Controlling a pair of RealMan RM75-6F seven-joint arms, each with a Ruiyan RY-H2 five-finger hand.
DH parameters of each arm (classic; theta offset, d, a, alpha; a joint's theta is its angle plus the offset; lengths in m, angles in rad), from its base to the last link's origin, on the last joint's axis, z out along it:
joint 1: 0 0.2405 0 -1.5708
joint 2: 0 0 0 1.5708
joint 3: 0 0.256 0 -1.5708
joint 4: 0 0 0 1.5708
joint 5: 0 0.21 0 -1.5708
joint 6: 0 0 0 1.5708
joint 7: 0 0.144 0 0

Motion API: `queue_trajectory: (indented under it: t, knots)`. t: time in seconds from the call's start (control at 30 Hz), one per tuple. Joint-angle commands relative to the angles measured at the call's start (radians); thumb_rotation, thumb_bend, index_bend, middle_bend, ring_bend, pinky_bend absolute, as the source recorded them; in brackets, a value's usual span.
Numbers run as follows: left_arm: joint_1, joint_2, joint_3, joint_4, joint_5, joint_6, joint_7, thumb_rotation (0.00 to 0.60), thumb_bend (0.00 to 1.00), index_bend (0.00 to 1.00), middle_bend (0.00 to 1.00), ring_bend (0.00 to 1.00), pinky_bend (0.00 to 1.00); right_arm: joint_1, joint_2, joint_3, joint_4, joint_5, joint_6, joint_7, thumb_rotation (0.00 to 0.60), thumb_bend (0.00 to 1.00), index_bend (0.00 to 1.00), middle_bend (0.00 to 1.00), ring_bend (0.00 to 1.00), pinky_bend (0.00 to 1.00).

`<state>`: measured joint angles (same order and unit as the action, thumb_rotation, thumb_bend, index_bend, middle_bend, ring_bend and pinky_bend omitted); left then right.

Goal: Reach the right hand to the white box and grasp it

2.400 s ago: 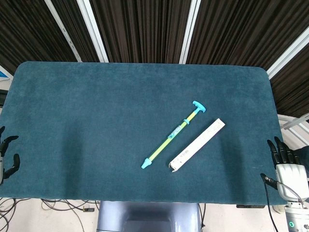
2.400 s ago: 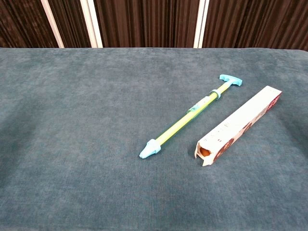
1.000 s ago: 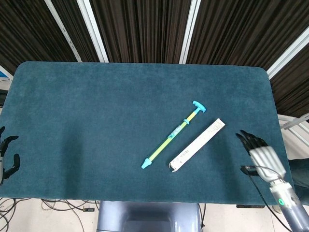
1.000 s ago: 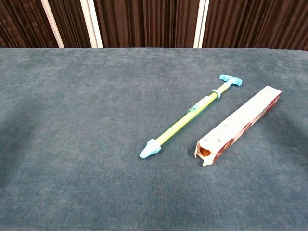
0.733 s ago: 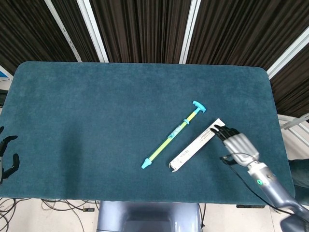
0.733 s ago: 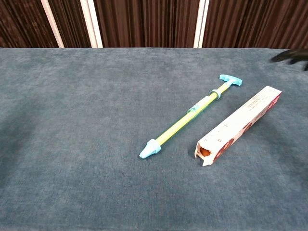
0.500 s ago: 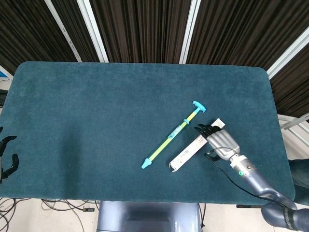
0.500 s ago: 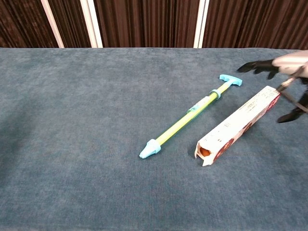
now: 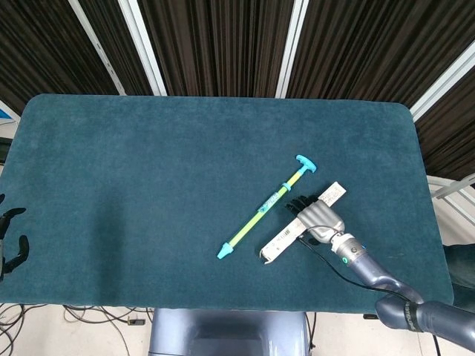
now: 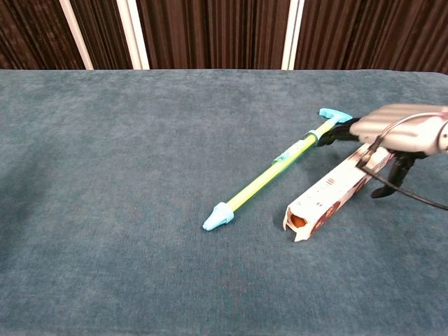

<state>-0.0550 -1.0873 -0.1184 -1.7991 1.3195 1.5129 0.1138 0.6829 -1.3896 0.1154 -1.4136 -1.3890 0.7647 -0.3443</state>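
The long white box (image 9: 280,239) lies slantwise on the teal table, right of centre, its open end (image 10: 297,221) toward me. My right hand (image 9: 318,216) is over the middle of the box. Its fingers (image 10: 337,134) reach past the box's left side and the thumb (image 10: 390,180) hangs by its right side. The hand (image 10: 397,134) is spread, and whether it touches the box cannot be told. My left hand (image 9: 9,243) hovers over the table's left edge, holding nothing, fingers apart.
A blue and green stick with a T-handle (image 9: 266,207) lies parallel to the box, just to its left, close to my right hand's fingertips (image 10: 273,169). A dark cable trails from the right wrist (image 10: 413,197). The teal table top (image 9: 148,163) is bounded by dark slatted walls.
My right hand has come in from the table's right edge and leftward over the white box, now covering its middle. The box, the stick and the left hand have not moved.
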Motion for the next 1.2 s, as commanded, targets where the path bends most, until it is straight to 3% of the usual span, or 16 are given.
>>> queue_trajectory:
  t: [0.03, 0.33, 0.63, 0.9, 1.2]
  knots:
    - [0.0, -0.001, 0.0, 0.001, -0.001, 0.0, 0.002, 0.6, 0.53, 0.23, 0.0, 0.0, 0.0, 0.019, -0.018, -0.006, 0.018, -0.002, -0.011, -0.003, 0.6, 0.26, 0.19, 0.2, 0.16, 0.21]
    - [0.0, 0.0, -0.002, 0.0, -0.007, -0.001, 0.001, 0.6, 0.53, 0.23, 0.0, 0.0, 0.0, 0.052, -0.062, -0.031, 0.079, -0.013, -0.032, -0.003, 0.6, 0.39, 0.38, 0.35, 0.3, 0.21]
    - [-0.001, 0.001, 0.001, -0.002, -0.009, -0.007, 0.0, 0.6, 0.53, 0.23, 0.0, 0.0, 0.0, 0.051, -0.083, -0.047, 0.106, -0.018, -0.01, 0.042, 0.6, 0.4, 0.46, 0.44, 0.45, 0.26]
    - [-0.002, 0.005, 0.001, -0.007, -0.011, -0.011, -0.004, 0.6, 0.53, 0.23, 0.0, 0.0, 0.0, 0.047, -0.058, -0.033, 0.065, -0.025, 0.018, 0.157, 0.6, 0.42, 0.51, 0.5, 0.51, 0.3]
    - [-0.001, 0.006, 0.002, -0.01, -0.007, -0.008, -0.006, 0.6, 0.53, 0.23, 0.0, 0.0, 0.0, 0.019, 0.036, 0.017, -0.052, -0.047, 0.127, 0.354, 0.6, 0.44, 0.54, 0.54, 0.54, 0.33]
